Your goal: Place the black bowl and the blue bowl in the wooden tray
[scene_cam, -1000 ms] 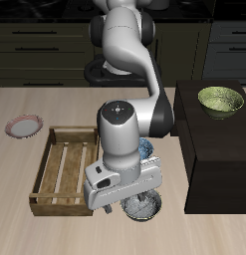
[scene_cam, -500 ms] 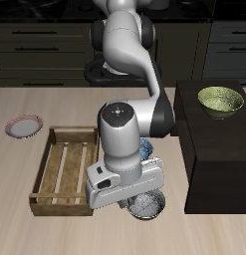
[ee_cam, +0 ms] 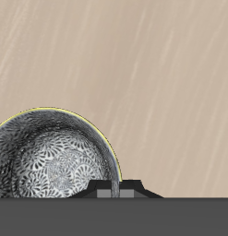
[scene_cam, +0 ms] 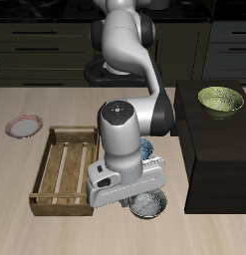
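Gripping the black bowl (ee_cam: 53, 155) by its rim (ee_cam: 152, 64); the jaws are closed on it.

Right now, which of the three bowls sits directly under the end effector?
The black bowl, grey mottled inside, near the table's front edge. The blue bowl is farther back behind the arm; the olive-green bowl sits on the dark cabinet.

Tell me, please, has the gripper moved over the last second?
Yes: the gripper has shifted slightly right with the black bowl, judged against the wooden tray beside it.
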